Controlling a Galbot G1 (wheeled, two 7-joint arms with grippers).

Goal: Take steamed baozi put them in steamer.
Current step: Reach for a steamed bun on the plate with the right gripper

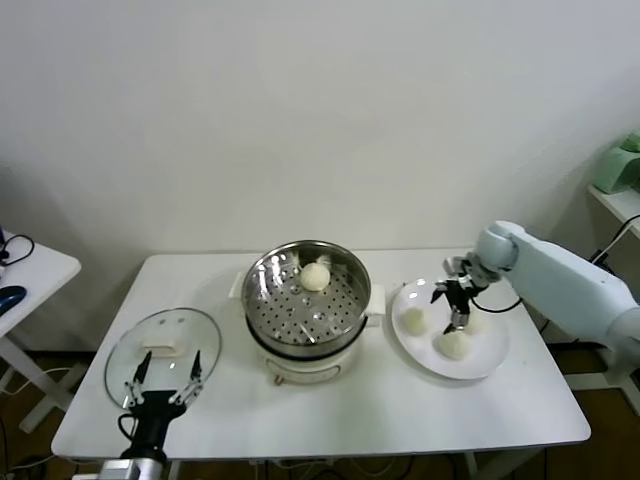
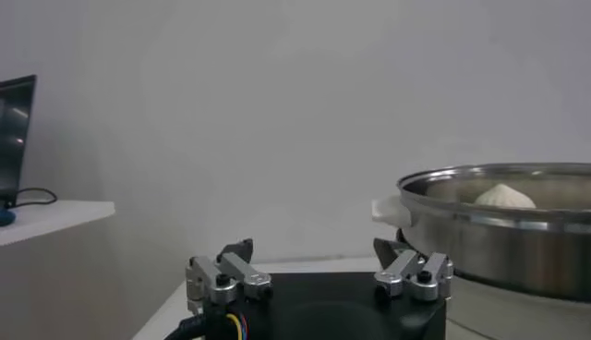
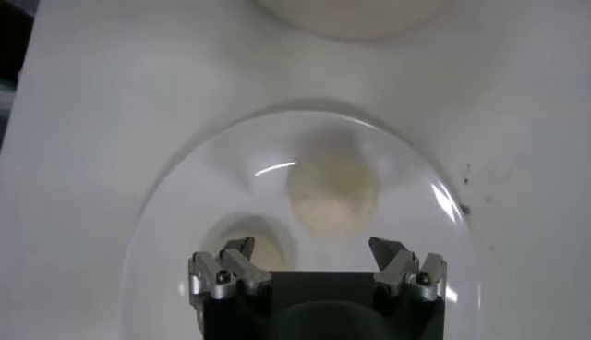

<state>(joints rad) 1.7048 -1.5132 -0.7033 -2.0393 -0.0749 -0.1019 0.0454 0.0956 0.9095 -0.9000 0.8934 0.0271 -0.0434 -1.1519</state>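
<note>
The steamer (image 1: 305, 300), a shiny perforated basket on a white pot base, stands mid-table with one cream baozi (image 1: 315, 276) inside. It also shows in the left wrist view (image 2: 499, 231), with that baozi (image 2: 504, 196) above the rim. Three more baozi (image 1: 413, 320) (image 1: 453, 345) lie on a white plate (image 1: 490, 365). My right gripper (image 1: 455, 305) is open and empty just above the plate. In the right wrist view my right gripper (image 3: 314, 249) has one baozi (image 3: 332, 189) ahead between its open fingers and another (image 3: 263, 248) beside one finger. My left gripper (image 1: 168, 380) is open and idle.
A round glass lid (image 1: 163, 345) lies on the table's front left, under my left gripper (image 2: 319, 249). A side table (image 1: 30, 275) stands at the far left and a shelf (image 1: 620, 200) at the far right. The table's front edge is near the left gripper.
</note>
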